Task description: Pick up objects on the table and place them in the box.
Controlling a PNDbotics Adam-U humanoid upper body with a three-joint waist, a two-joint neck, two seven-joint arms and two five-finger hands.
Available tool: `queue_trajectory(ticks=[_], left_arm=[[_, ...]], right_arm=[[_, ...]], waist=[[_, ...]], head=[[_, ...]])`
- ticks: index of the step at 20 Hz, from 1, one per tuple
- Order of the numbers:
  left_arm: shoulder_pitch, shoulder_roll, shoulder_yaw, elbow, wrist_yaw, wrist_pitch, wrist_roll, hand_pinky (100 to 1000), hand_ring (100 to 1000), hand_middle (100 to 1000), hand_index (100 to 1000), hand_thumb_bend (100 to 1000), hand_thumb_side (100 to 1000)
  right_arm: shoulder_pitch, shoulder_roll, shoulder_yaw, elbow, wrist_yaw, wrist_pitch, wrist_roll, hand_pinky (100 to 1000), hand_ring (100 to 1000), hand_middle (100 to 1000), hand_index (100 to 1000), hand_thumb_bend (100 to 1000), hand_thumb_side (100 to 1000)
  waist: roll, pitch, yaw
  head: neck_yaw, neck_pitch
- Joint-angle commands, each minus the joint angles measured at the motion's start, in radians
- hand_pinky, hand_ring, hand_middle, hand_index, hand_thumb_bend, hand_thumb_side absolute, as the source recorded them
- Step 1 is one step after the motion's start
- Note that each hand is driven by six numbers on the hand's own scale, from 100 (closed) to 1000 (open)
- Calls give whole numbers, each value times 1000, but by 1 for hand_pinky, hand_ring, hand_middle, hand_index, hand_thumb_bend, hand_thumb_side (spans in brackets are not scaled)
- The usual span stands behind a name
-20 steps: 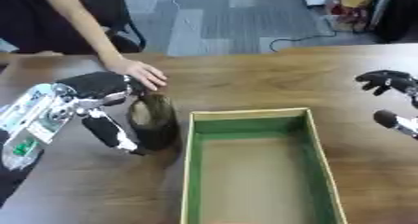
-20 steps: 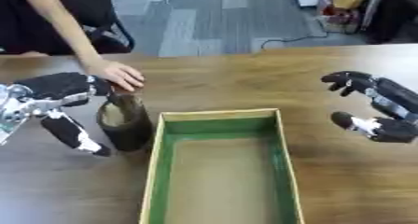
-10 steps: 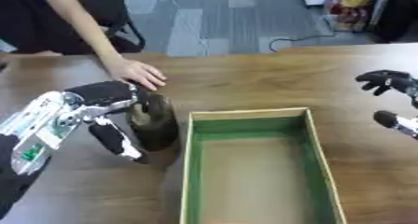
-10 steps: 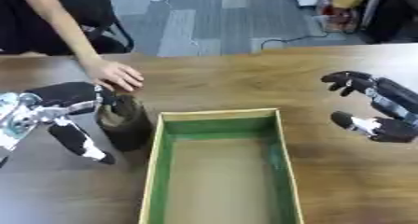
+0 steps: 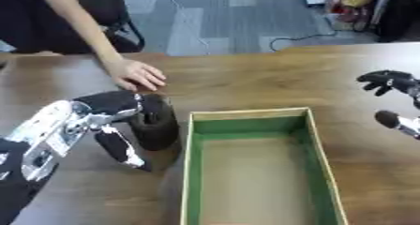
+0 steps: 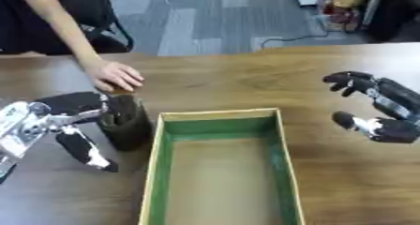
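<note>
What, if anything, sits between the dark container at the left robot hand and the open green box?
Nothing visible. The dark container stands just left of the green box, whose inside is bare. A person's hand rests on the table behind it, off that path.

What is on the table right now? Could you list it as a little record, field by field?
Object: dark cylinder-shaped container, upright on the wooden table
Box: green-lined box, nothing seen inside, right beside the container
Left hand: left hand, fingers over the container's top, thumb pointing down beside it
Right hand: right hand, open, idle at the right, holding nothing
Person: a person's hand rests on the table behind the container
</note>
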Motion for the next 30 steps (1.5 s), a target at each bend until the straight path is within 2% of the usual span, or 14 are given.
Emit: queue_trajectory(ticks=[1,5,7,9,10,15,23,27,28,30], left_arm=[[-11,-1,22,32,-37,11,35,100,100,472,601,563,387],[-21,-22,39,84,-103,36,94,100,100,359,482,373,292],[-25,-30,45,104,-129,45,121,100,100,324,447,277,274],[-27,-35,48,118,-143,48,142,100,100,284,407,208,262],[-27,-36,48,123,-147,48,150,100,100,270,399,201,255],[-27,-39,49,133,-158,42,157,100,100,262,393,197,246],[-26,-38,51,136,-159,34,155,100,100,260,388,252,232],[-28,-40,53,133,-166,30,156,100,100,259,385,296,227],[-28,-40,53,132,-168,28,156,100,100,254,378,359,219],[-27,-38,57,124,-175,21,152,100,100,248,373,392,216]], right_arm=[[-14,-15,-12,-9,-5,1,2,714,806,882,973,456,988],[-15,-14,-12,-9,-5,1,2,714,806,880,973,454,988],[-15,-14,-12,-9,-4,1,2,714,806,880,973,454,988],[-15,-14,-12,-8,-4,1,2,714,806,880,972,453,988],[-15,-14,-12,-8,-4,1,1,714,806,880,973,452,988],[-16,-13,-12,-7,-3,1,1,714,806,880,972,451,987],[-16,-13,-13,-6,-4,0,-1,714,806,880,972,450,987],[-16,-13,-13,-5,-3,0,-2,714,805,880,972,448,988],[-16,-13,-13,-5,-3,0,-2,714,806,880,972,448,987],[-16,-12,-14,-5,-3,0,-3,714,805,880,972,447,987]], waist=[[-3,-12,-2],[-4,-12,-3],[-5,-11,-3],[-5,-11,-3],[-5,-11,-3],[-7,-11,-1],[-9,-13,2],[-10,-12,2],[-11,-12,2],[-12,-12,0]], head=[[-1,1],[0,-1],[0,-1],[0,-1],[0,-1],[0,-1],[-1,-1],[-1,-1],[-2,-1],[-3,-1]])
